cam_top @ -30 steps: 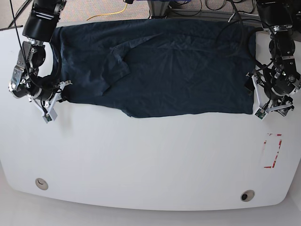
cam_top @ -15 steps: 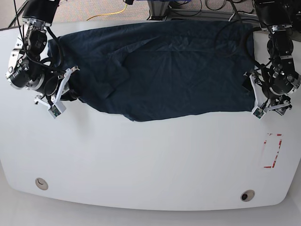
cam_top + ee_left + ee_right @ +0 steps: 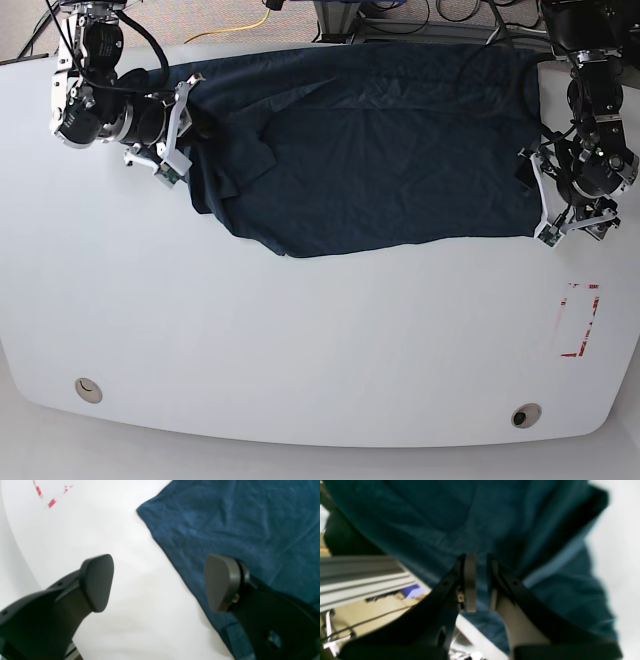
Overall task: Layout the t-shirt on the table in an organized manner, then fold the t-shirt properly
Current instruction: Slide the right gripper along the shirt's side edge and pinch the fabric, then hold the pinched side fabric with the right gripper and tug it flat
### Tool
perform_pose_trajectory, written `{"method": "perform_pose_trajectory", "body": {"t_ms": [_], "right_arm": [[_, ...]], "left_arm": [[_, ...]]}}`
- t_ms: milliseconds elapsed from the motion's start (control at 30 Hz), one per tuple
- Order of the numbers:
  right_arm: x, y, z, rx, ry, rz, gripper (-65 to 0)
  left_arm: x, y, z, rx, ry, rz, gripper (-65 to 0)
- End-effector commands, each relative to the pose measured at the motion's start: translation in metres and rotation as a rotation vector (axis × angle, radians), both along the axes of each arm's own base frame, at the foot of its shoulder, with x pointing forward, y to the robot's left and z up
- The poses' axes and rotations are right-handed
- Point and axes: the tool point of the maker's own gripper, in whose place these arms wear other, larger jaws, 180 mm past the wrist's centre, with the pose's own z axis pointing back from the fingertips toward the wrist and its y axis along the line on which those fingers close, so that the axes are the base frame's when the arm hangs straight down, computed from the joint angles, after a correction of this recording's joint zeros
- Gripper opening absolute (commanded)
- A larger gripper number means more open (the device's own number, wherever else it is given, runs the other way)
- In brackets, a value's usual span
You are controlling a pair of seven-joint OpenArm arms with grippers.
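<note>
White bench [image 3: 300, 360] carries the t-shirt [image 3: 380, 140] across its far half. Right end effector [image 3: 185, 112] pinches the shirt's 9 o'clock edge, fabric lifted. Left end effector [image 3: 160, 582], jaws spread, straddles the 3 o'clock edge, gripping nothing.

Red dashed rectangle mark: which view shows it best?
The base view: the whole red dashed rectangle mark shows on the table. The left wrist view catches only blurred fragments at its top edge; the right wrist view shows none.

The t-shirt [image 3: 380, 150] lies across the table's [image 3: 300, 340] far side, between both arms.
</note>
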Motion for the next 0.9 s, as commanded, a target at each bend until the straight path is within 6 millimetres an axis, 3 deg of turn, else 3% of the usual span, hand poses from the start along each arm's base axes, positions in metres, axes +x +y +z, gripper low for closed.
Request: {"method": "perform_pose_trajectory", "body": {"t_ms": [0,200,300,433,533,733,867], "right_arm": [[-0.006,0.006,0.002,0.016,-0.002,0.027,-58.7],[-0.011,0.01,-0.001,0.02,0.013,0.038,-57.9],[-0.007,0.009,0.001,0.018,0.001,0.034,-51.7],[0.018,-0.009,0.016,0.001,-0.074,-0.026,-36.1],[0.039,-0.022,0.03,-0.009,-0.14,-0.08,-28.1],[0.086,-0.042,0.049,0.022,-0.218,-0.194,-24.1],[0.108,-0.053,0.04,0.066,-0.181,-0.254,-24.1]], "left_arm": [[0.008,0.004,0.012,0.012,-0.041,0.0,-12.5],[0.008,0.004,0.012,0.012,-0.041,0.0,-12.5],[0.007,0.004,0.012,0.012,-0.04,0.0,-12.5],[0.007,0.004,0.012,0.012,-0.04,0.0,-12.5],[0.007,0.004,0.012,0.012,-0.04,0.0,-12.5],[0.007,0.004,0.011,0.012,-0.037,-0.002,-12.5],[0.007,0.004,0.011,0.012,-0.036,-0.002,-12.5]]}}
